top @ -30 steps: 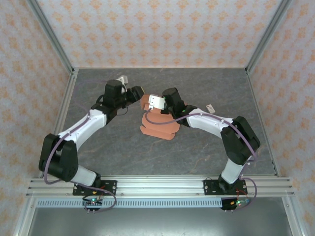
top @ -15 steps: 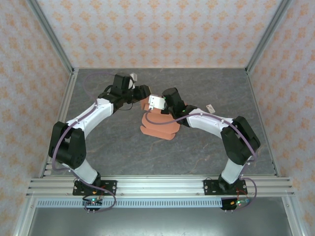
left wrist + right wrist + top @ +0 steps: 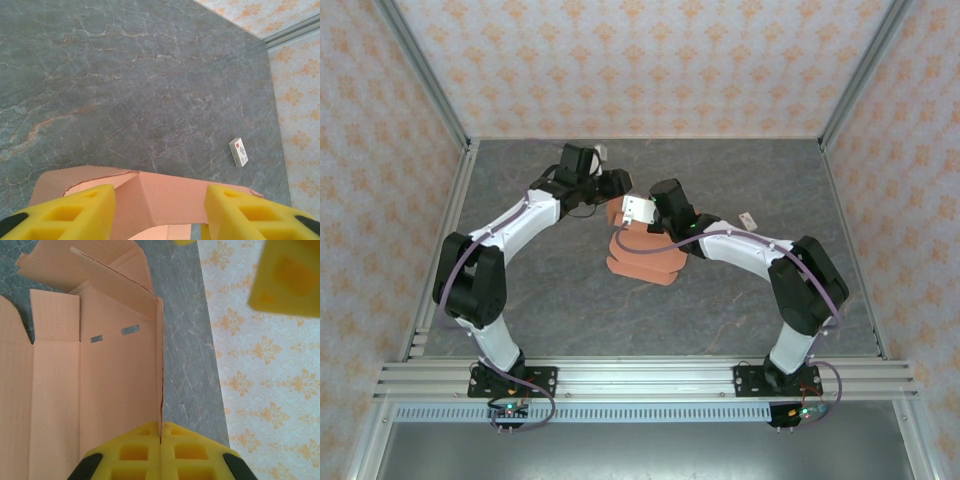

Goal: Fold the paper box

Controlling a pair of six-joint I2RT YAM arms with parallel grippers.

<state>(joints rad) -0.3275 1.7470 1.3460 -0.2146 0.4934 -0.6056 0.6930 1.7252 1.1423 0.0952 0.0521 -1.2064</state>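
right gripper (image 3: 161, 432) pinched tight on paper box (image 3: 115, 380) wall edge; left gripper (image 3: 159, 202) half-open at flap

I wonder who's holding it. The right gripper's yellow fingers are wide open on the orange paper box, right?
No. The right gripper has its yellow fingers shut on the orange paper box, pinching its edge; the right wrist view shows it.

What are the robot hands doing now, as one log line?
right gripper shut on paper box wall | left gripper open at its flap

Salmon paper box (image 3: 640, 260), partly folded, flaps raised
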